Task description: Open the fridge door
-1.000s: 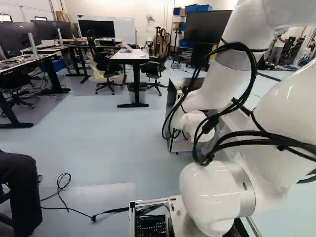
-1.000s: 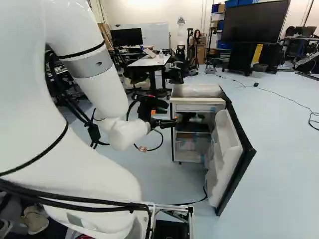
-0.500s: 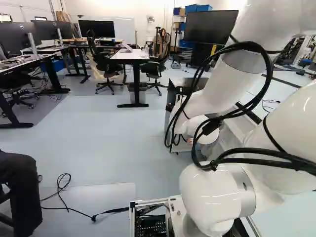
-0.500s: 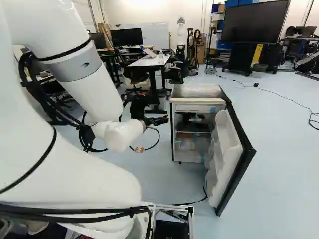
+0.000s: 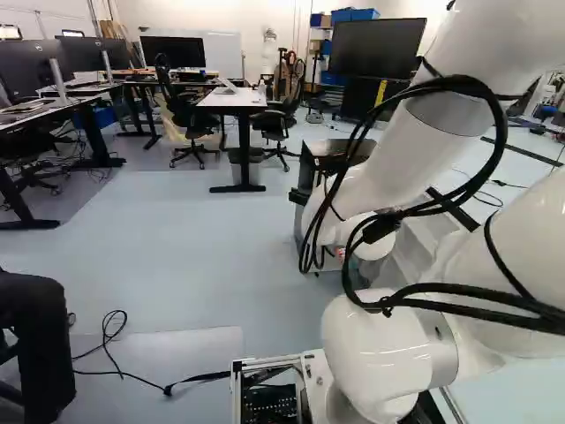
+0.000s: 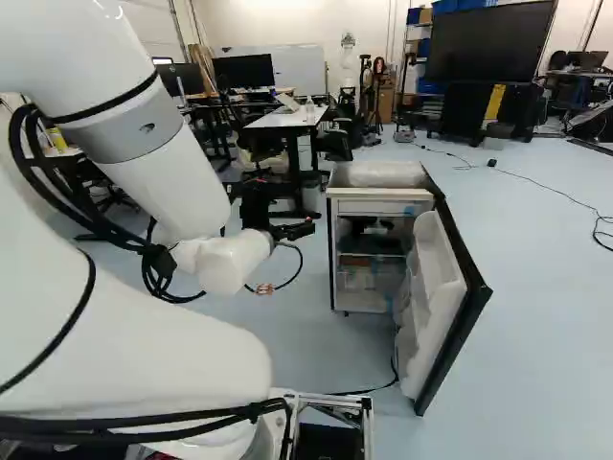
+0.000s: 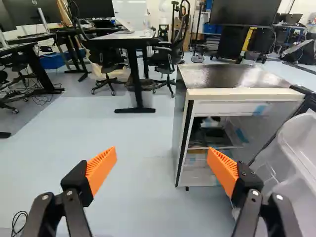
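The fridge (image 6: 380, 207) stands on the floor (image 6: 546, 335), its door (image 6: 436, 311) wide open from the right front edge. The hand (image 7: 162, 152) is open and empty, not touching it. The job looks done; maybe just backing away is left.

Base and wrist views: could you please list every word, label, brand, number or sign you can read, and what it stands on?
None can be read.
Monitor at the left of the left base view: a small mark, too small to read.
Fridge: blue patches, no legible print.
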Tool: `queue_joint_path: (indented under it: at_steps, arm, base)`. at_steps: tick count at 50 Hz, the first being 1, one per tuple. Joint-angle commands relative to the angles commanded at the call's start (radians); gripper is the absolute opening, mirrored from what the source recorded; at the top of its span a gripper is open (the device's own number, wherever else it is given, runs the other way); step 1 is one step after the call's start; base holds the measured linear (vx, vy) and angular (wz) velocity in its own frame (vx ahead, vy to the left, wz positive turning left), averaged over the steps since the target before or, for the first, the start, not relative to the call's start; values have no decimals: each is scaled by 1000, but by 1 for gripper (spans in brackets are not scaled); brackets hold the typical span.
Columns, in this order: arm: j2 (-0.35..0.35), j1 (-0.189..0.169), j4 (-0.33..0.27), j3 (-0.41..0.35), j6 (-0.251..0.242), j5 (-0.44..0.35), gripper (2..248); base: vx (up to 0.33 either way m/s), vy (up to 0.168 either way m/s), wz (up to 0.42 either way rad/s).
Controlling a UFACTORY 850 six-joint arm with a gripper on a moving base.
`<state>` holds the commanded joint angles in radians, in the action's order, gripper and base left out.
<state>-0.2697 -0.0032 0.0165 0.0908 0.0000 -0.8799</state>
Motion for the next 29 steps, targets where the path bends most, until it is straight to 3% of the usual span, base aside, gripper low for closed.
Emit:
queue_joint_path:
  at_steps: [29]
  arm:
    - [-10, 3, -17, -4, 0, 7, 247]
  base:
    - [0, 0, 0]
